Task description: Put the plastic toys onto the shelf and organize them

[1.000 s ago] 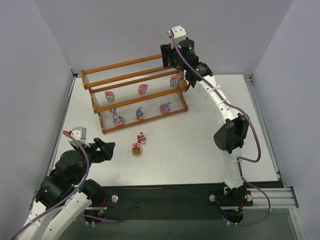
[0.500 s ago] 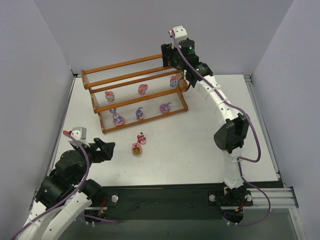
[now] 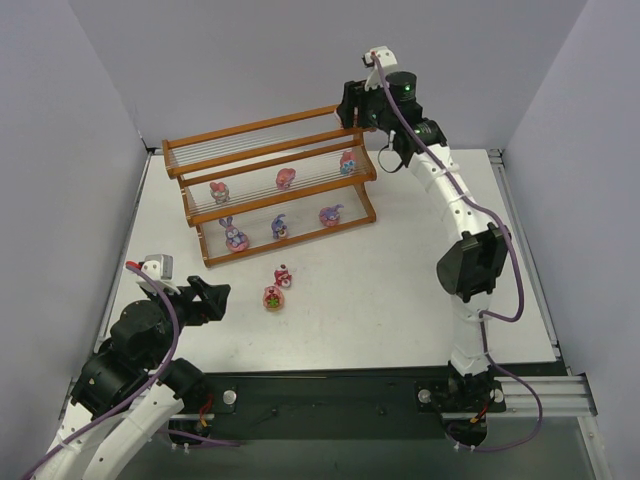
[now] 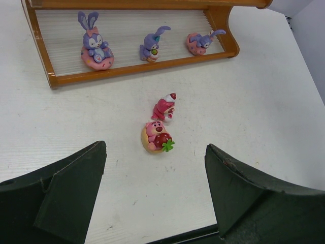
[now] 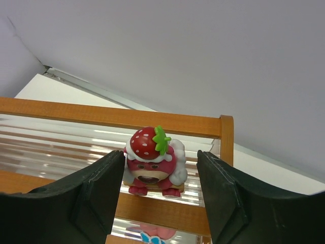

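Observation:
The shelf (image 3: 262, 127) stands at the back left. Three toys sit on its middle tier (image 3: 286, 178) and three on its bottom tier (image 3: 280, 227). Two pink toys (image 3: 273, 297) stand on the table in front. My right gripper (image 3: 356, 104) is at the top tier's right end. In the right wrist view it (image 5: 160, 175) is open around a red strawberry-topped bear (image 5: 152, 161) that sits on the top tier's rods (image 5: 61, 137). My left gripper (image 3: 215, 298) is open and empty, left of the two table toys (image 4: 156, 137).
Grey walls close in the table on three sides. The shelf's frame (image 4: 127, 71) and bottom-tier toys (image 4: 94, 43) lie ahead of the left gripper. The right arm's elbow (image 3: 470, 262) hangs over the right half of the table.
My right gripper and wrist have shifted a little to the right and back at the shelf's top right end. The left arm and the toys on the table have not moved.

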Motion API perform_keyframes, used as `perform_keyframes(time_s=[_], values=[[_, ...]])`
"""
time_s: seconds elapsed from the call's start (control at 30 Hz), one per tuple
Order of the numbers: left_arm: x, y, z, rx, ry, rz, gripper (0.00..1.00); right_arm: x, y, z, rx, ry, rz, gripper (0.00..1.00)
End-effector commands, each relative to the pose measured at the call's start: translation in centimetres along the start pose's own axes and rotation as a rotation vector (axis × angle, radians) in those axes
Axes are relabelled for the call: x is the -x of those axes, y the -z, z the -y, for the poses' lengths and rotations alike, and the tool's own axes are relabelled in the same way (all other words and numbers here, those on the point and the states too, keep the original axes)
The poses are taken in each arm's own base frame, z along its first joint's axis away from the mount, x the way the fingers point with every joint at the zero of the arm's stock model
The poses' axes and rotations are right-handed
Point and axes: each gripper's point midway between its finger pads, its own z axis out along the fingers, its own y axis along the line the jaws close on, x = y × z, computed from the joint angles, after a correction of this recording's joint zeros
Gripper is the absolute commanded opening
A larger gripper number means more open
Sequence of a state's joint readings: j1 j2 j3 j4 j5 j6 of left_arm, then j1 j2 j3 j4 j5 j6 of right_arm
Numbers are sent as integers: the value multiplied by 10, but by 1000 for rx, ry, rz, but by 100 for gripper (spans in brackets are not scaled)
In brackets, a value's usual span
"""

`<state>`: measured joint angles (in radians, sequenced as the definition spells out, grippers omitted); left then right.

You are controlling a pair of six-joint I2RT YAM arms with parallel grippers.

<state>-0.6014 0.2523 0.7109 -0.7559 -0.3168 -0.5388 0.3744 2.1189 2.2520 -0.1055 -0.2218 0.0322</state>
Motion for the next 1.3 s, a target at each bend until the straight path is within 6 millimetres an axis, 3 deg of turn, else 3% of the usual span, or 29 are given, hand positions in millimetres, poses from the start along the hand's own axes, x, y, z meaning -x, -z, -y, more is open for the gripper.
perform_keyframes(time_s=[0.0,0.23,0.4,0.67,0.83,0.97,1.0,1.03,1.1,1.13,1.17,1.2,1.23,1.27], values=[[8,-1,4,-16,1,31,88,33,8,-21,119,-61,92,60],[8,-1,4,-14,1,31,88,35,9,-23,124,-104,98,61],[8,-1,4,-13,0,33,88,39,17,-13,42,-137,114,68],[8,0,2,-8,0,33,88,84,59,-13,-25,-144,223,81],[9,0,2,-4,3,38,88,94,90,-21,-43,-168,229,82],[10,1,1,-1,5,46,88,49,118,-35,-105,-142,114,82],[11,2,0,-3,7,52,88,52,138,-50,-112,-114,127,82],[12,3,0,-1,8,57,88,15,139,-49,-157,-85,55,81],[13,4,0,-6,13,66,89,2,164,-68,-129,-65,48,81],[14,5,0,-5,14,70,89,-5,171,-88,-81,-66,54,80],[14,6,-1,-5,13,71,89,-44,173,-100,-37,-53,-7,80],[14,6,-1,-8,16,75,89,-41,190,-109,-1,-55,20,80],[15,6,-1,-4,18,78,89,-47,198,-133,60,-46,38,80],[15,6,-2,0,19,79,89,-82,201,-140,81,-23,-15,80]])
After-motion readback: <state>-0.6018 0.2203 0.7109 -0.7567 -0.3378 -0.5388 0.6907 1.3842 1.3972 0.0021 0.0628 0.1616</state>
